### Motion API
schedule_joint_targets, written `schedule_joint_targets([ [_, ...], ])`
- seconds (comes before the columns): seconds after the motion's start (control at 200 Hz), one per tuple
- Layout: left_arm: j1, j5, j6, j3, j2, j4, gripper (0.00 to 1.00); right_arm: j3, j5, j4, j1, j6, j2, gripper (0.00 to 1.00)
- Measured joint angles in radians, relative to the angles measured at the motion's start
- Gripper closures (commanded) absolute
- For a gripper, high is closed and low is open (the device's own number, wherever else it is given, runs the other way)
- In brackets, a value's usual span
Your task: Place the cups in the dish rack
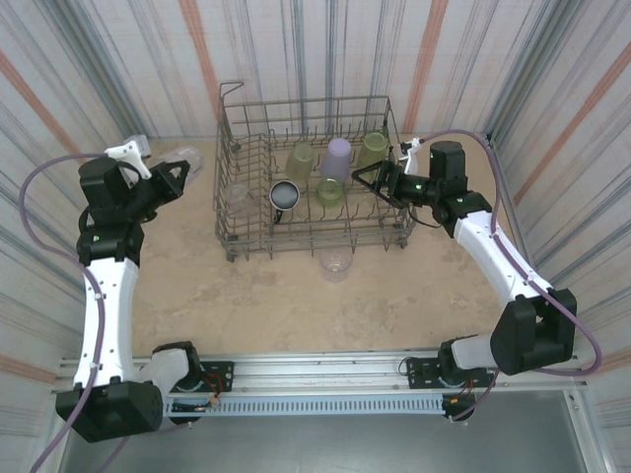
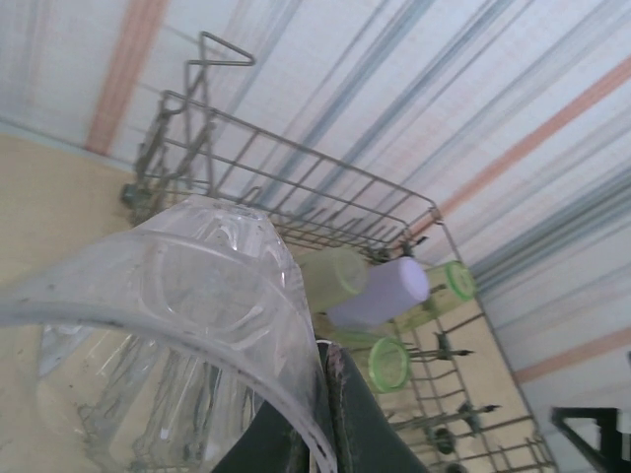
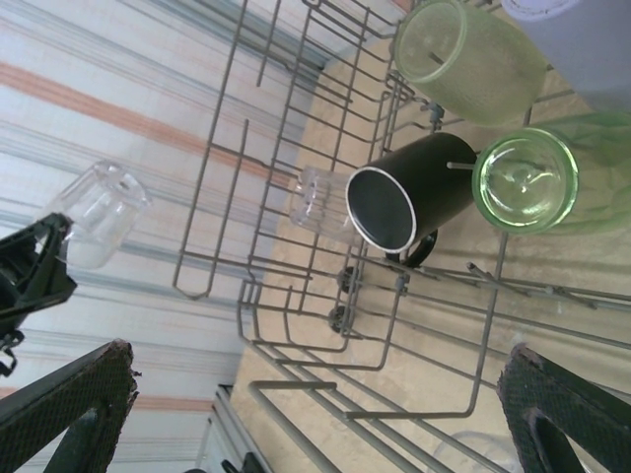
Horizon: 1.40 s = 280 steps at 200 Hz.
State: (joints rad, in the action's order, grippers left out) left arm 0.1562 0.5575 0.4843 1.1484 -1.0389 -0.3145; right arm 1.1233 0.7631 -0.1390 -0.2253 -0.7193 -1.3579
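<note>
From above, my left end effector [image 1: 174,179] hangs left of the dish rack [image 1: 225,197], clamped on a clear cup [image 1: 180,155], with bare desk [image 1: 296,315] open between it and the rack's left wall. My right end effector [image 1: 367,178] reaches over the rack's right rim, fingers apart. The rack stands mid-desk, close to the striped wall [image 1: 99,69] behind it, and holds several yellow-green cups [image 1: 300,158], a lavender cup [image 1: 338,156] and a dark cup [image 1: 285,195]. A loose tumbler [image 1: 335,262] sits on the desk just in front of the rack's near wall. In my left wrist view the clear cup's rim arcs across the foreground with my finger [image 2: 345,429] against its edge. Beyond it the rack's far rim and corner loop [image 2: 222,49] stand against the wall. In my right wrist view my fingers [image 3: 74,394] sit wide apart at the lower corners, with tines and wire floor between them. The dark cup lies tilted, shiny rim toward me, just beside a yellow-green cup. A small clear tumbler [image 3: 317,197] sits by its rim.
</note>
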Motion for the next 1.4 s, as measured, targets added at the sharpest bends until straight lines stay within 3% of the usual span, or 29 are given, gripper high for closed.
schedule_joint_targets([
  [0.291, -0.025, 0.113, 0.1, 0.003, -0.067, 0.132, 1.0, 0.0, 0.024, 0.057, 0.0, -0.037, -0.022, 0.01],
  [0.626, -0.225, 0.154, 0.127, 0.019, -0.179, 0.244, 1.0, 0.002, 0.061, 0.135, -0.029, -0.098, -0.077, 0.01],
  [0.847, -0.296, 0.159, 0.147, 0.035, -0.247, 0.303, 1.0, 0.038, 0.084, 0.185, -0.071, -0.139, -0.109, 0.01],
  [1.403, -0.381, 0.214, 0.231, 0.037, -0.345, 0.483, 1.0, 0.04, 0.106, 0.581, -0.136, -0.452, -0.269, 0.01],
])
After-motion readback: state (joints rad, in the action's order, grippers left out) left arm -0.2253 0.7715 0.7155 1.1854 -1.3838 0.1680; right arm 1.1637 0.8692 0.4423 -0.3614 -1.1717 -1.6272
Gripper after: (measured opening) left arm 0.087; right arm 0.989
